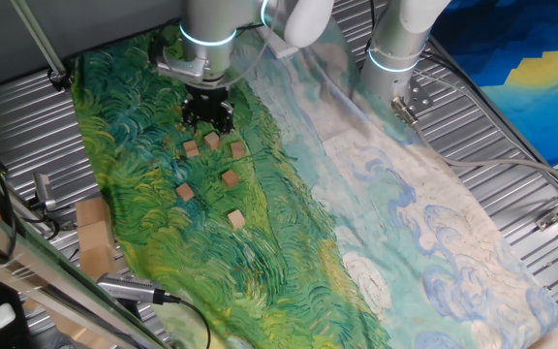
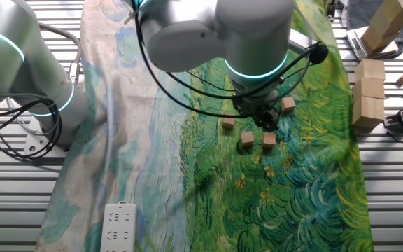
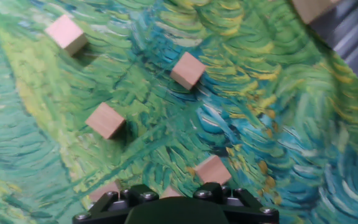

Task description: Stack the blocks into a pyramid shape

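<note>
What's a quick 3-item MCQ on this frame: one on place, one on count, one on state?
1. The end effector hangs over:
A) the green part of the cloth
B) its pale blue part
C) a spot off the cloth altogether

2. Wooden cubes seen in the fixed view from the green side:
A) three
B) six
C) nine

3. The cubes are:
A) all lying singly on the cloth
B) stacked in two tiers
C) a finished pyramid

Key:
1 A: green brushstrokes lie under it in both fixed views.
2 B: six separate cubes lie spread in front of the end effector.
3 A: in the hand view no cube rests on another.
</note>
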Motion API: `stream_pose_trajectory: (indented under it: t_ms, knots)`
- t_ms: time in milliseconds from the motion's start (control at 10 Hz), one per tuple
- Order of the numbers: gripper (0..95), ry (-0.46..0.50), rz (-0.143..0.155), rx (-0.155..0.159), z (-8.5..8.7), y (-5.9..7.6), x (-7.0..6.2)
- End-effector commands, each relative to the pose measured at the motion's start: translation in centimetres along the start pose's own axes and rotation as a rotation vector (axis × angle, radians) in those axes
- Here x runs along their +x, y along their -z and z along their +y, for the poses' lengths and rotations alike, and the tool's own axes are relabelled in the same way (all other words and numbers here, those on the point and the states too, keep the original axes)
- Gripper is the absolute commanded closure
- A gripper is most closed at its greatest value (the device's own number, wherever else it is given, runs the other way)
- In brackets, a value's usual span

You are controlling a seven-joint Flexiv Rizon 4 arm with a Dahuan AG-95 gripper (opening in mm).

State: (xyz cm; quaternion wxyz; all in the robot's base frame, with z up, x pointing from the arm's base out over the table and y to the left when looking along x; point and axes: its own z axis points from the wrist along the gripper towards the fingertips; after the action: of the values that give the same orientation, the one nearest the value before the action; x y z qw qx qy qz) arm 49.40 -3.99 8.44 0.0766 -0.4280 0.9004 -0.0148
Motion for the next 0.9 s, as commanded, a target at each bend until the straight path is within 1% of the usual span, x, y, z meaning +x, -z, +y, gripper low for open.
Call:
stream_pose_trajectory:
  t_ms: [100,200,400,500,600,800,900]
  knots:
    - [38.0,-0.021,0.022,0.023,0.04,-0.10,0.10]
    - [38.0,-0.014,0.020,0.018,0.04,-0.10,0.10]
    - [38.0,-0.086,0.024,0.027,0.04,-0.10,0.10]
    - [38.0,-0.120,0.033,0.036,0.04,-0.10,0.10]
    - [38.0,-0.133,0.035,0.037,0.04,-0.10,0.10]
    - [38.0,-0.148,0.038,0.032,0.04,-0.10,0.10]
    - [38.0,-0.151,0.036,0.023,0.04,-0.10,0.10]
